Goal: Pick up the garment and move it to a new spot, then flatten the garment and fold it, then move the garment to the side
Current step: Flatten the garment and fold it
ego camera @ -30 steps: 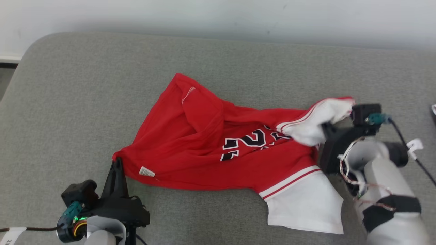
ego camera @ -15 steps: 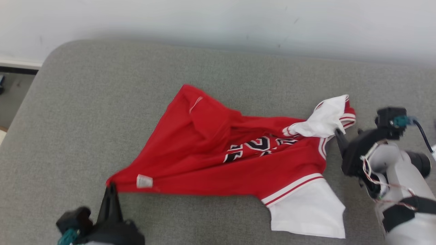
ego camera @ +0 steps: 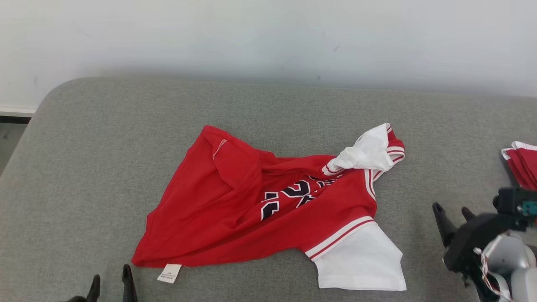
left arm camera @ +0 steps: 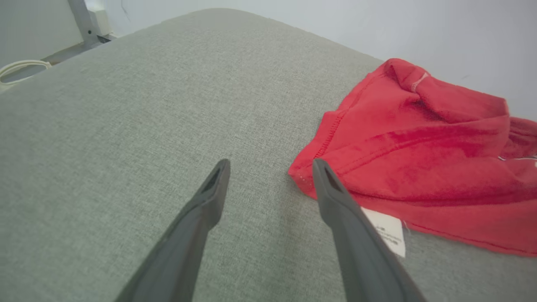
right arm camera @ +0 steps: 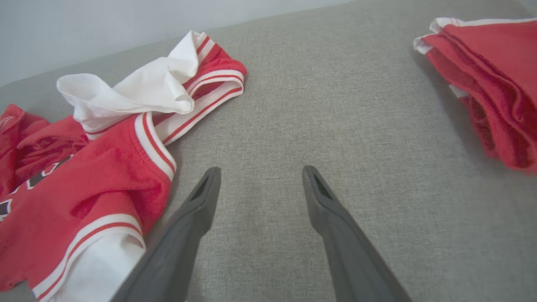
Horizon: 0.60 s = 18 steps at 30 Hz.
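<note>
A red jersey (ego camera: 235, 209) with white sleeves and black-and-white numbers lies crumpled on the grey cushioned surface (ego camera: 105, 138). One white sleeve (ego camera: 361, 262) lies flat at the front right, the other (ego camera: 365, 153) is bunched up at the back right. My left gripper (ego camera: 110, 282) stands open at the bottom left, just short of the jersey's hem corner (left arm camera: 310, 176) and its white label (left arm camera: 388, 230). My right gripper (ego camera: 452, 210) is open to the right of the jersey, with bare cushion between its fingers (right arm camera: 201, 197).
A folded stack of red and white garments (ego camera: 522, 163) sits at the right edge of the cushion (right arm camera: 486, 79). A pale wall (ego camera: 268, 37) runs behind the cushion. The cushion's rounded left corner (ego camera: 46, 96) drops to the floor.
Both grippers let go of the jersey and drew back toward me, opening. The jersey dropped and settled on the cushion. The camera has tilted, shifting the whole picture down.
</note>
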### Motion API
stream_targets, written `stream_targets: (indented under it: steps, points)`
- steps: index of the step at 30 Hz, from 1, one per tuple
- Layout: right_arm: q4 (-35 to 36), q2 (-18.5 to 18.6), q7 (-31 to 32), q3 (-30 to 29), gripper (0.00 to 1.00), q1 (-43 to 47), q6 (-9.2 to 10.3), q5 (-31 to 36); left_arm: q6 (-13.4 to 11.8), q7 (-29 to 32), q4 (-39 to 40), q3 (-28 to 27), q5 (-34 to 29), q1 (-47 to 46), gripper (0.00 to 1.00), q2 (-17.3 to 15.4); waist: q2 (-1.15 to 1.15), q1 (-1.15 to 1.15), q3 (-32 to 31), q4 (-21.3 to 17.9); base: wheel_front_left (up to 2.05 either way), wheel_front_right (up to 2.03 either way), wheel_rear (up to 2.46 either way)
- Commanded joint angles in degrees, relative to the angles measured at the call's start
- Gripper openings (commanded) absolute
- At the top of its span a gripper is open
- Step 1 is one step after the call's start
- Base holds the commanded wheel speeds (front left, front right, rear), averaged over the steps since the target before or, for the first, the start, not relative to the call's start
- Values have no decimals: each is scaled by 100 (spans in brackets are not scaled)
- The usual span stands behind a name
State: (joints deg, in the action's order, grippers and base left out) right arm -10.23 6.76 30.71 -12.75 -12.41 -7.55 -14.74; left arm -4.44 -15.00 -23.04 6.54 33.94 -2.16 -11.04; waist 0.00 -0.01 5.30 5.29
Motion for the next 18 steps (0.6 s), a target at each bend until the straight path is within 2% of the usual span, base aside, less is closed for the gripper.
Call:
stream_targets:
  steps: [1,5,9,13,18]
  points:
    - [229,-81,108,-16,100,209,13,4,34,53,35,87,-168,66,100,-107,0,1,17,-9,0,0,0]
    - [930,-249,437,92,100,702,13,7,89,351,22,517,-715,-243,100,-548,0,1,100,-42,0,0,0]
    - [1298,-359,636,303,100,997,13,-35,111,648,-207,734,-1017,-488,100,-850,0,1,242,-157,0,0,0]
    - [1435,-379,689,445,100,1121,13,-92,228,841,-456,881,-1185,-685,100,-1061,0,1,371,-285,0,0,0]
    - [1450,-388,649,480,100,1126,13,-164,279,863,-648,912,-1197,-803,100,-1146,0,1,455,-387,0,0,0]
